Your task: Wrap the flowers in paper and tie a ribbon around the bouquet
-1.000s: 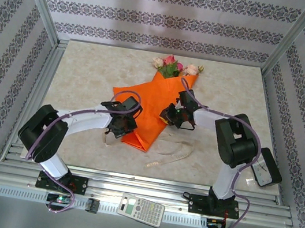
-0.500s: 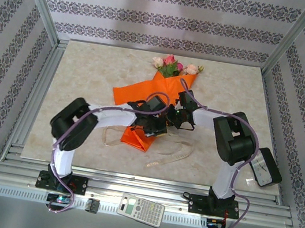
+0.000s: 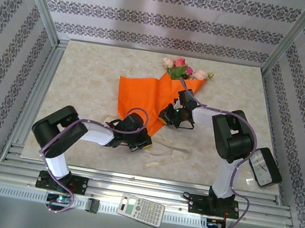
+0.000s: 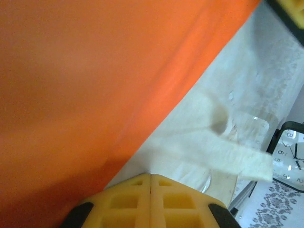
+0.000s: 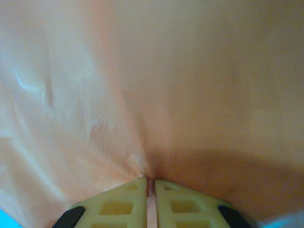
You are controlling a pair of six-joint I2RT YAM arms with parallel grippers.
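Observation:
The bouquet (image 3: pixel 170 96) lies slanted on the table, a cone of orange paper (image 3: pixel 143 98) with a loose flap spread to the left. The pink and cream flowers (image 3: pixel 184 71) show at its far, wide end. My right gripper (image 3: pixel 168 115) is at the cone's right side, shut on a fold of the paper (image 5: pixel 190 85), which is pinched between its tips (image 5: pixel 150 179). My left gripper (image 3: pixel 143 142) is low at the cone's narrow near end. Its jaws (image 4: pixel 151 175) are shut, with nothing visible between them. The pale ribbon (image 4: pixel 223 154) lies just ahead of them beside the paper's edge (image 4: pixel 85 85) and loops on the table (image 3: pixel 169 151).
A clock (image 3: pixel 262 167) lies at the table's right front edge, also visible in the left wrist view (image 4: pixel 290 161). A calculator (image 3: pixel 141 210) rests on the front rail. Metal frame posts and patterned walls enclose the table.
My left arm swung right across the bouquet, then drew back to its narrow near end, jaws closing. The bouquet and flowers shifted right. The right gripper stayed on the paper.

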